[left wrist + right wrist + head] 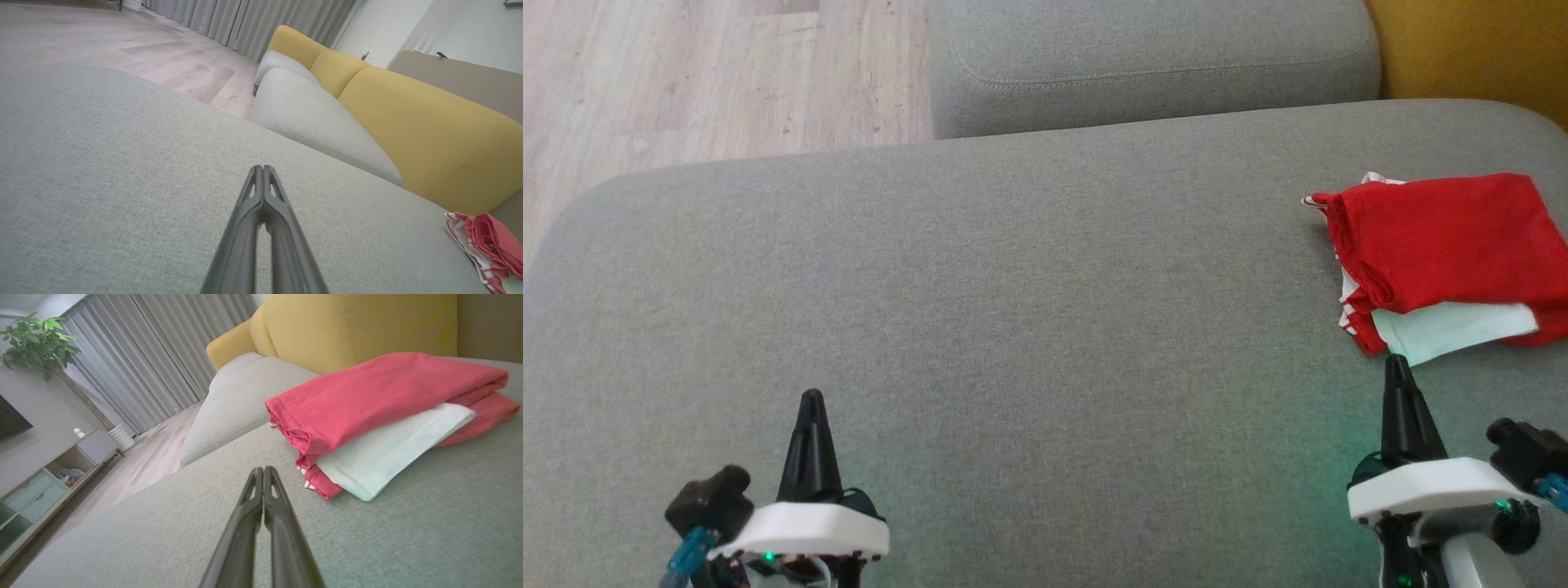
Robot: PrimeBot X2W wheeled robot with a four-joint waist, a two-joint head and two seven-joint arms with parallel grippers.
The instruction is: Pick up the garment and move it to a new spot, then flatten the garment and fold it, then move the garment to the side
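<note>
**A:** Where do we stand with the garment (1445, 245)?

**B:** It lies on the grey seat cushion (1013, 286), far on our right side, near the edge of the head view. It is a compact packet. There is red cloth on top and below, a pale layer between them, and a red-and-white striped edge on the side facing the middle of the cushion.

**A:** So we can call it folded?

**B:** We think so. The layers rest one upon another with rather straight edges, though the pale layer sticks out a little toward us. The packet is at the side and the middle of the cushion is bare. To us the picking up, the flattening, the folding and the moving aside all look done. We cannot fully exclude that the work has not begun.

**A:** And our grippers?

**B:** Our left gripper (810, 398) is low over bare cushion, well apart from the garment. Its two fingers are pressed together with nothing between them. Our right gripper (1396, 361) points at the pale corner, near it but not touching. Its jaws are also closed and empty.

**A:** What is left, then?

**B:** Probably nothing with the cloth, except maybe to tuck in that pale layer.
</note>
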